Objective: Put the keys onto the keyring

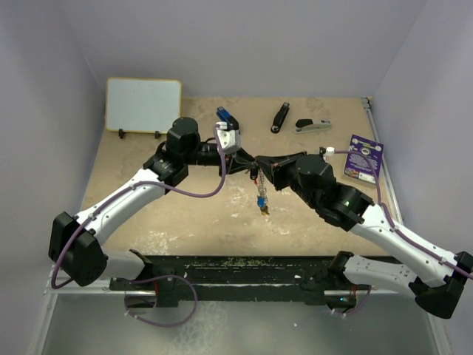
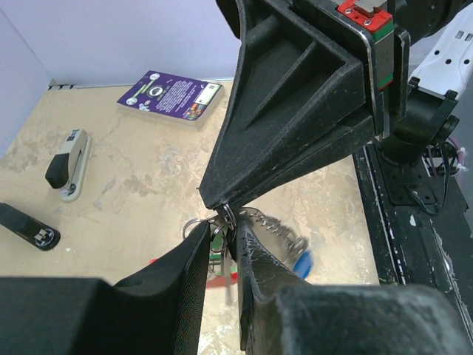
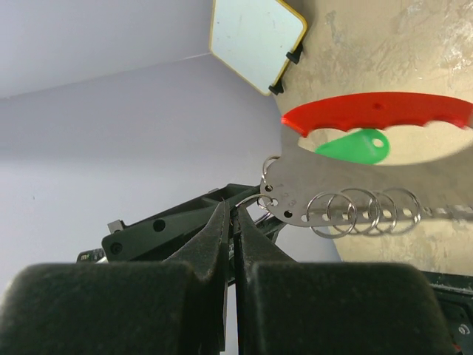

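Keyring (image 3: 295,200) pinched in shut right gripper (image 3: 230,212), dangling above table (image 1: 148,214); left gripper (image 2: 222,231) narrowly parted around it, grasp unclear.

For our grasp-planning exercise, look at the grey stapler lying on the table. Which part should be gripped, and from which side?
Grip the grey stapler across its two long sides, about mid-length, coming straight down from above. It lies flat on the table, long and narrow, with bare surface along both sides; the black stapler sits apart.
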Controlling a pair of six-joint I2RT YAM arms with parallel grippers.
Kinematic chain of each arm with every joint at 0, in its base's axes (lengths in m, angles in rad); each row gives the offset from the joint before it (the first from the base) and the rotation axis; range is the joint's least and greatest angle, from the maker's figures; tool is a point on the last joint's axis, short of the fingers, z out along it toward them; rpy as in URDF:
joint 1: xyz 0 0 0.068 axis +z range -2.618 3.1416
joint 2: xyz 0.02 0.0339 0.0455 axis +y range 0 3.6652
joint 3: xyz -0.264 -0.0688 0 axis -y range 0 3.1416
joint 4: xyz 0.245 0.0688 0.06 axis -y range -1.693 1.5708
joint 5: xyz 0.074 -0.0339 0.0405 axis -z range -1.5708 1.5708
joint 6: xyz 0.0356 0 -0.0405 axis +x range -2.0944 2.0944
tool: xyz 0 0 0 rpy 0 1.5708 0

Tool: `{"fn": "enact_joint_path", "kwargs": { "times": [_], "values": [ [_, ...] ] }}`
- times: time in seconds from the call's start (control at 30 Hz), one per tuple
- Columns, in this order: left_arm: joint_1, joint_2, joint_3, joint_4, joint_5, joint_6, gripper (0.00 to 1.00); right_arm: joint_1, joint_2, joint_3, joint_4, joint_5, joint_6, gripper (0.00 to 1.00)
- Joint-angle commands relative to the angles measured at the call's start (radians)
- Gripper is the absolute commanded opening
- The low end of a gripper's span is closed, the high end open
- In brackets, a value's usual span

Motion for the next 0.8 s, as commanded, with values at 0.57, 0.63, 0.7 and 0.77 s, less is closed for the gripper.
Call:
{"fn": "enact_joint_path", "kwargs": {
  "times": [0.57,0.63,0.7,0.77],
  "values": [
    [-0.007,0.005,0.059,0.040,-0.026,-0.055,0.29,-0.003,0.016,0.039,0.127,0.029,-0.018,0.00],
    [-0.006,0.004,0.060,0.038,-0.034,-0.062,0.29,-0.003,0.022,0.043,0.124,0.029,-0.023,0.00],
    [-0.007,0.004,0.060,0.037,-0.042,-0.067,0.29,-0.003,0.027,0.044,0.120,0.029,-0.022,0.00],
    [-0.006,0.004,0.060,0.033,-0.048,-0.065,0.29,-0.003,0.028,0.039,0.129,0.026,-0.024,0.00]
  ]
}}
